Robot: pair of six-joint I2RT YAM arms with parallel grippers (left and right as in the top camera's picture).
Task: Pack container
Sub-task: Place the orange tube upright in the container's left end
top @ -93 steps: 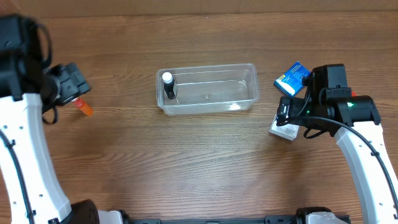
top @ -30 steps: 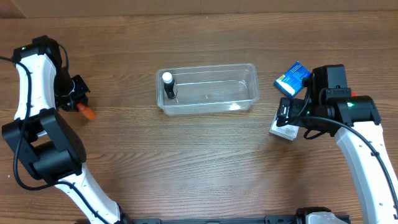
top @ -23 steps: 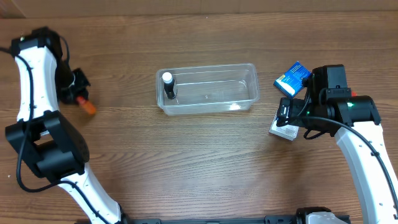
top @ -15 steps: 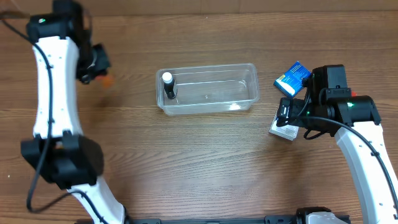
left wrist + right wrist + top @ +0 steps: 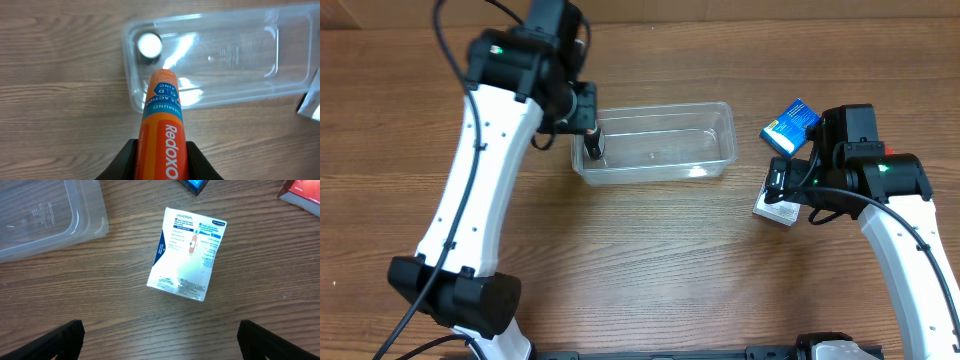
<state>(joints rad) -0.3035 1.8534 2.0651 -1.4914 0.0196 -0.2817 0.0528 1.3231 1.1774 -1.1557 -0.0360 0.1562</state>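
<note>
the left jaws are clamped on an orange redoxon tube (image 5: 162,125), gripping its lower body and leaving the capped end free. the tube is a stiff, smooth cylinder. its long axis runs straight out from the jaws, and its far end sits over the near left corner of the container (image 5: 660,108). how high it hangs above the rim i cannot tell.

the container (image 5: 235,60) sits flat on the desk (image 5: 640,260) near the middle, open side up, with its long axis running left to right. a small dark bottle with a white cap (image 5: 589,137) stands upright at its left end, and the rest of the floor is bare. the tub looks like thin clear plastic, so it is probably light, a little flexible and slick. it would likely skid on the wood if the tube bumps a wall. if it needs steadying, the rim at a short end or the middle of a long wall looks like the firmest hold, since a pinch on a thin wall would likely flex it.

to the right of the tub, well apart from it, a white box of universal plasters (image 5: 189,254) lies flat and slightly skewed. a blue packet (image 5: 790,125) lies just beyond it, and a red packet (image 5: 300,190) shows at the edge of the right wrist view. the right jaws are spread wide and hold nothing, hovering above the plaster box.
</note>
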